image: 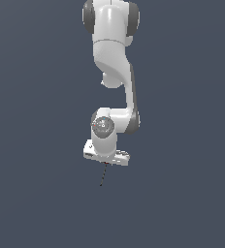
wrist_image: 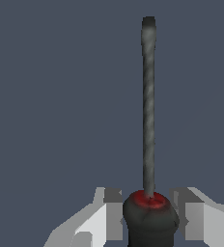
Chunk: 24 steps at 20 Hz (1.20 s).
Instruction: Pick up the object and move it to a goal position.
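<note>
The screwdriver has a black-and-red handle and a thin dark shaft. In the wrist view its handle sits between my two grey fingers, which press on it from both sides, and the shaft runs up the picture. My gripper is shut on the handle. In the exterior view the gripper hangs under the white arm, and the thin shaft sticks out below it toward the viewer. The handle is mostly hidden there by the hand. No goal marker shows in either view.
A plain dark grey-blue surface fills both views. The white arm reaches down from the top centre of the exterior view. No other objects show.
</note>
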Tool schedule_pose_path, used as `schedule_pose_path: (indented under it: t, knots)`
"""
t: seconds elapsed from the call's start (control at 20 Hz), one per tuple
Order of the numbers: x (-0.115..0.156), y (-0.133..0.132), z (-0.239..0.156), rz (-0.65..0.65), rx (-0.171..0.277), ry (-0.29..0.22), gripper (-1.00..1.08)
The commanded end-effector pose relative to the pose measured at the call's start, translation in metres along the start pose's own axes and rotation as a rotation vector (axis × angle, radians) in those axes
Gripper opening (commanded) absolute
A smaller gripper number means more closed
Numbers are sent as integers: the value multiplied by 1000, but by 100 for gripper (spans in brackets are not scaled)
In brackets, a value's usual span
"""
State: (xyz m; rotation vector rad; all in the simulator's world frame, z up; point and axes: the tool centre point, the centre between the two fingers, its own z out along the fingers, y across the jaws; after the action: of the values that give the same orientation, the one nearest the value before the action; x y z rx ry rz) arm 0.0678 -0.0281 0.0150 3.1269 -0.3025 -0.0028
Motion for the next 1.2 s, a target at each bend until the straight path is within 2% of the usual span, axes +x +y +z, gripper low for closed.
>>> schedule_pose_path:
  t: [0.0,0.55,1.15]
  knots:
    - [-1,-1,-3,0,0,1,-100]
    - [-16,-9,-52,0,0,1,-100]
    - [-52,-29,-172,0,0,1,-100]
